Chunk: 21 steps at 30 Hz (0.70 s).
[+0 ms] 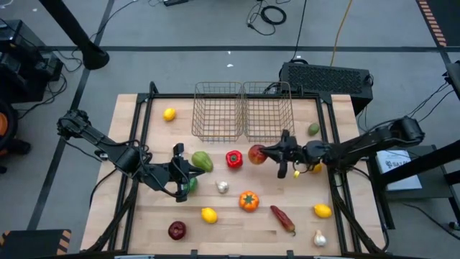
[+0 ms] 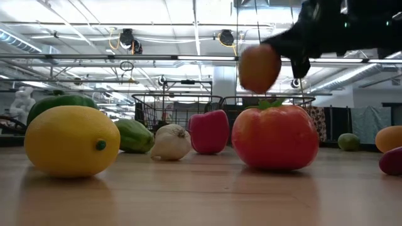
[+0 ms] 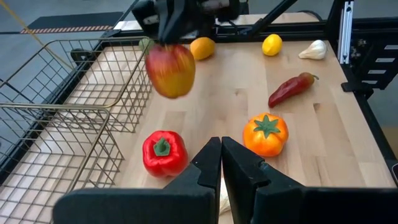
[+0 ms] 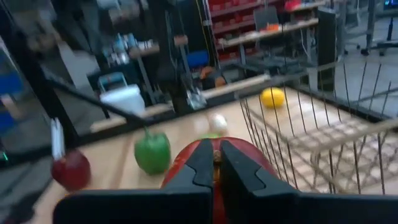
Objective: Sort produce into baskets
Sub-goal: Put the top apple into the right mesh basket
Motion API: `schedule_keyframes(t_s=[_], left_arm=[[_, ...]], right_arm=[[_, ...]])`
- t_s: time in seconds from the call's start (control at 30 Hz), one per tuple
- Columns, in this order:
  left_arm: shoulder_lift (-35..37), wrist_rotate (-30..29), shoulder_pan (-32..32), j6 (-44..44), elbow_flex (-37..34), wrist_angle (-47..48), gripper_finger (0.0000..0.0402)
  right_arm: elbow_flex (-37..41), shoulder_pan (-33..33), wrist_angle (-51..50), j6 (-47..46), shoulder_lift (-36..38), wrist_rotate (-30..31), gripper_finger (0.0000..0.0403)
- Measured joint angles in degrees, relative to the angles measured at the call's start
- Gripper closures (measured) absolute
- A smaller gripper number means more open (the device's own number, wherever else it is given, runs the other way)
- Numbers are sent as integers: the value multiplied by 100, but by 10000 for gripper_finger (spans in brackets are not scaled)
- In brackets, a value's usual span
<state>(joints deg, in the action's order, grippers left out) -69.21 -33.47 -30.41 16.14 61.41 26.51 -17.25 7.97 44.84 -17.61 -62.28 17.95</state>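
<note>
A: Right gripper (image 1: 264, 152)?
B: Clamped on a round red-yellow apple (image 1: 256, 154), lifted off the wooden table (image 1: 302, 223), just in front of the right wire-mesh basket (image 1: 268, 111). Its fingers hide most of the apple in the right wrist view.
A: Left gripper (image 1: 185, 174)?
B: Fingers pressed together on nothing, raised above the table beside a pale green fruit (image 1: 202, 161); it partly covers a green pepper (image 1: 190, 185).

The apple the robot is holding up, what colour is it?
The apple is red with yellow patches, seen best in the left wrist view.
</note>
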Motion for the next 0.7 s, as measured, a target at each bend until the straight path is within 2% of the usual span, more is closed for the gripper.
schedule_keyframes(t_s=[0.2, 0.5, 0.7], left_arm=[[0, -1, 0, 0, 0, -57, 379], [0, -113, 2, 9, 2, -161, 379], [0, -118, 0, 4, 2, -166, 379]], right_arm=[[-566, 0, -524, 218, 590, 2, 399], [-2335, 0, -3732, 586, 831, 19, 399], [-2556, 0, -4335, 676, 864, -2, 399]])
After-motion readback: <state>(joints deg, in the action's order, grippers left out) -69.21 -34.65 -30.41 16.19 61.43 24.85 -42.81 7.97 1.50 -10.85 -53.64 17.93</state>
